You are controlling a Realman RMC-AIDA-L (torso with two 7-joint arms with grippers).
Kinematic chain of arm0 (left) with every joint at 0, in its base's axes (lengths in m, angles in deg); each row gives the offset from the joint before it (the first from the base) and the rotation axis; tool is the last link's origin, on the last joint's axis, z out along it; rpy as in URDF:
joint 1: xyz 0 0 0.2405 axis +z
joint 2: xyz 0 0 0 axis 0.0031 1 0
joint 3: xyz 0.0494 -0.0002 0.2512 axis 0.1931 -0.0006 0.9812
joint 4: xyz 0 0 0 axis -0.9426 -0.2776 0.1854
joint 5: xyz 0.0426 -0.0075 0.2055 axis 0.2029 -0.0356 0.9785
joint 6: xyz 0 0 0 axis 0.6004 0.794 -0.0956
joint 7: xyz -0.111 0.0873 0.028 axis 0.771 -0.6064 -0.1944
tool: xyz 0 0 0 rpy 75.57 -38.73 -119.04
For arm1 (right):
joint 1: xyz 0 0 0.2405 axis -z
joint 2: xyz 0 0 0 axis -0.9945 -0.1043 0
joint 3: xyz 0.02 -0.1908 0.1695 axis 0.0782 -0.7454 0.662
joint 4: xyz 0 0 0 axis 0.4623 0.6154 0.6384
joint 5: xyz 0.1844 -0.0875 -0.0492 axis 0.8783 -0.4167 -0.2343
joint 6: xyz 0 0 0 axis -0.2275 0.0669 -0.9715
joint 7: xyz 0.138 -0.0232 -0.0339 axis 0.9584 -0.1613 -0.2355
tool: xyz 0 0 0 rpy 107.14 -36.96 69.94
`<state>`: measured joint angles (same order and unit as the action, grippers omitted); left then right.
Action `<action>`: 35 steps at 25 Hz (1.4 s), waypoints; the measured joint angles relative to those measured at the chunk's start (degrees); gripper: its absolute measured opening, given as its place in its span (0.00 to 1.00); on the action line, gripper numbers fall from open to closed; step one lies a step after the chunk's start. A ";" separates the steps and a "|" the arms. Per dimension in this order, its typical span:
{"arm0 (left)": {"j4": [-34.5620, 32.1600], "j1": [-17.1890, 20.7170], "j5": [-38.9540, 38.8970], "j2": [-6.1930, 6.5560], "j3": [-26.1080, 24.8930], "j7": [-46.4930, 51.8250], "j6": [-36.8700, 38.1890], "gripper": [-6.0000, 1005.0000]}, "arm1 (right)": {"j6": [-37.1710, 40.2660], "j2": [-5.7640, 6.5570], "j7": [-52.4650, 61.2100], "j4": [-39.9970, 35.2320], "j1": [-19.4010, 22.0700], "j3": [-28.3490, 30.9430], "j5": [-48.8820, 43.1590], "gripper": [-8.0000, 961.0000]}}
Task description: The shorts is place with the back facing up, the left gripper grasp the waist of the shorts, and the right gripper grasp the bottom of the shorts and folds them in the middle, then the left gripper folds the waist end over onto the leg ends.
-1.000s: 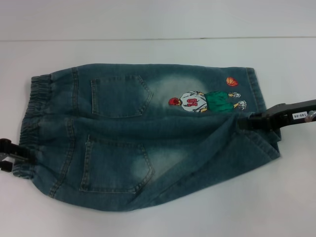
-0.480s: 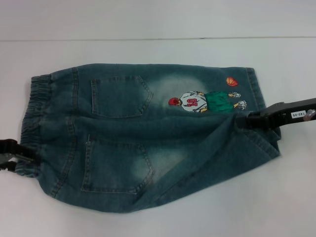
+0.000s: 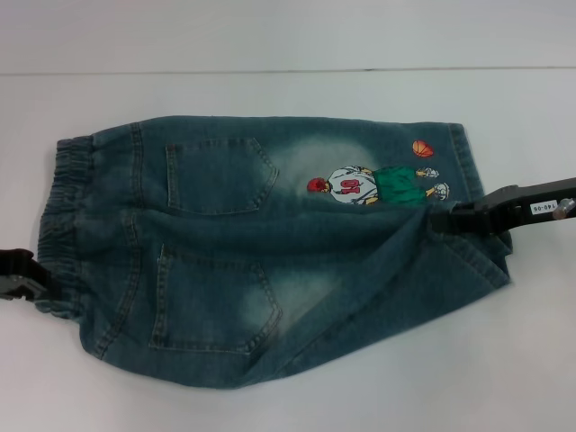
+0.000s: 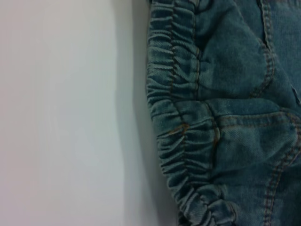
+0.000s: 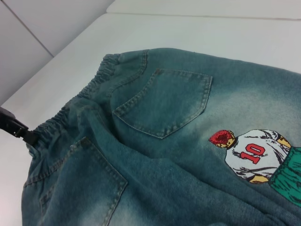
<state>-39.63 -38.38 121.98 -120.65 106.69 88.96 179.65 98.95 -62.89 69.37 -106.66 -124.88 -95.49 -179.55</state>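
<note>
At the far left of the head view we see the left gripper point(image 3: 36, 288), an unlabelled black claw, with its tips at the gathered, paler elastic waist point(image 3: 61, 220) of the blue-green faded denim shorts point(image 3: 270, 261). The cloth bunches just at those tips, and the right wrist view shows the same claw point(image 5: 19, 131) meeting the band's near end, so we read it as closing on the waist, though the fingers themselves are partly cut off by the frame edge. In the left wrist view the wrinkled band point(image 4: 181, 122) runs beside bare white table point(image 4: 61, 113).

Moving right from that claw, the shorts lie back up on the table, with two stitched patch pockets: the far pocket point(image 3: 219, 175) and the near pocket point(image 3: 216, 306). Whitish worn patches follow, then the small cartoon basketball-player print point(image 3: 373, 186) and an orange ball point(image 3: 422, 148).

At the right, the right gripper point(image 3: 443, 221), a black claw on a black arm carrying a small white digit label point(image 3: 544, 209), is closed on the denim close to the bottom of the shorts point(image 3: 477, 238). Folds radiate from its tips, and the near leg's hem lies just beyond and below them.
</note>
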 joint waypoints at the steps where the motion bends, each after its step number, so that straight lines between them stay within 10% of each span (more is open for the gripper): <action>1: -0.01 -0.01 0.00 0.00 0.00 -0.07 0.00 0.46 | 0.00 0.00 0.02 0.00 0.00 0.00 0.01 0.02; 11: -0.55 -0.29 -0.01 0.25 -0.50 -0.61 1.41 0.03 | 0.51 0.07 0.59 -0.31 0.04 0.80 0.21 0.02; 22: -1.61 -2.60 -1.41 2.12 -8.33 -0.31 0.81 0.03 | -0.73 1.53 2.48 -0.29 1.70 6.23 5.29 0.02; 35: 1.89 -2.50 -10.19 1.91 -11.70 0.51 -10.73 0.03 | -11.11 -0.80 0.13 1.38 3.19 7.53 6.21 0.02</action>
<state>-37.74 -40.88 111.79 -118.73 94.99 89.47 168.92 87.84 -63.69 69.50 -105.29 -121.69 -87.96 -173.33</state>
